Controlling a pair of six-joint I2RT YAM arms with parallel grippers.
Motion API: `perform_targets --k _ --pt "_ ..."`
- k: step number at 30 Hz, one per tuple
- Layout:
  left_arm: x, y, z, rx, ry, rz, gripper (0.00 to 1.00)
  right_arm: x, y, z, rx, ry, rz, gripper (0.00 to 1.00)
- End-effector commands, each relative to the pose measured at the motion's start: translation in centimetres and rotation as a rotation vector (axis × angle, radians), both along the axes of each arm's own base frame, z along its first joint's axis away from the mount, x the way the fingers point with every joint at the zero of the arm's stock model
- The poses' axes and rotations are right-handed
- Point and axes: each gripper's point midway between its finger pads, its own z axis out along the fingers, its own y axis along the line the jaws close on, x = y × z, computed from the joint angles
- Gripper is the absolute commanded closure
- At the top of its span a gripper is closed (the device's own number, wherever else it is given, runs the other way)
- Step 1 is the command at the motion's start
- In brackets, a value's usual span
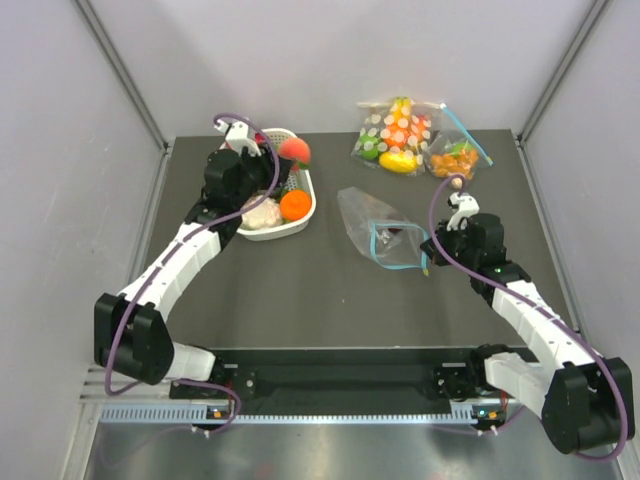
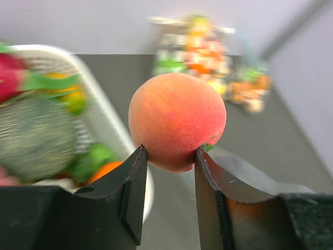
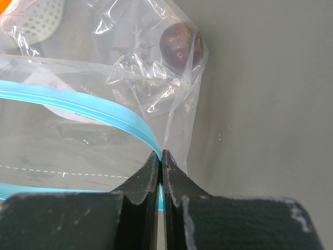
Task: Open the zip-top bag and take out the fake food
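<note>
Zip-top bag (image 1: 372, 222): lies crumpled on the bench (image 1: 300, 290) right of centre, at 3 o'clock from the white basket (image 1: 312, 200). The right pincer (image 3: 161, 154) nips one corner of its teal zip strip (image 3: 104, 112), jaws fully closed on the film, and one dark round piece (image 3: 179, 44) shows inside. Peach (image 2: 177, 120): clamped at about a third width in the left pincer (image 2: 169, 151), aloft at the basket's 1 o'clock corner. Handling, as judged: carry it inward over the basket's hollow and lower it before spreading the jaws, since a round fruit released at the rim would likely roll off.
</note>
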Motion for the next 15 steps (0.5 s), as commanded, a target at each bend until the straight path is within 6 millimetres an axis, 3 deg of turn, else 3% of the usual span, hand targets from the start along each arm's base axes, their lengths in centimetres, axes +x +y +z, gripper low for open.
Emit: perform_targets --k 1,3,4,7,12,15 --pt "2.1 5.5 -2.2 0.173 0.02 0.264 0.92 0.6 -0.1 1.2 0.01 -0.052 0.004 1.0" --pt "3.0 6.2 -2.6 0.218 0.022 0.292 0.92 0.7 -0.2 1.1 0.009 -0.051 0.003 1.0" --pt "3.5 6.5 -4.3 0.258 0.064 0.31 0.92 0.7 -0.1 1.1 0.011 -0.049 0.005 1.0" --pt "4.4 7.2 -5.7 0.316 0.099 0.346 0.92 0.7 -0.1 0.9 0.009 -0.043 0.005 1.0" --pt "4.5 9.1 -8.2 0.408 0.146 0.418 0.92 0.7 -0.2 1.1 0.008 -0.048 0.002 1.0" --pt "4.4 8.7 -9.2 0.423 0.159 0.386 0.91 0.7 -0.1 0.9 0.012 -0.041 0.009 1.0"
